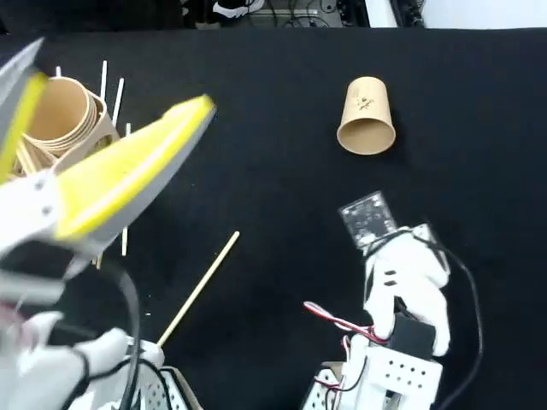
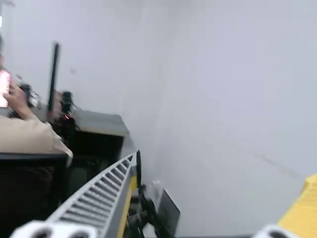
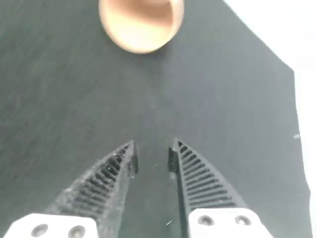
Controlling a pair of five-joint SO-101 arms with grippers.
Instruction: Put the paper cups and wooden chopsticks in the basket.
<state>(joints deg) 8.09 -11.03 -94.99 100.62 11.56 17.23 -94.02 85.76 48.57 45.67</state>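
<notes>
Brown paper cup (image 1: 367, 115) lies on its side on black desk (image 1: 273, 171), mouth twd the arms, well apart from basket (image 1: 104, 130) at left edge, w/ open desk all round. Basket holds stacked cups (image 1: 60, 111) & thin sticks (image 1: 104, 81). One wooden chopstick (image 1: 198, 289) lies diagonal nr front edge. Narrow gap in right jaws, nothing betw them, aimed at cup. Wide gap in left jaws, up off desk by basket, holding nothing.
</notes>
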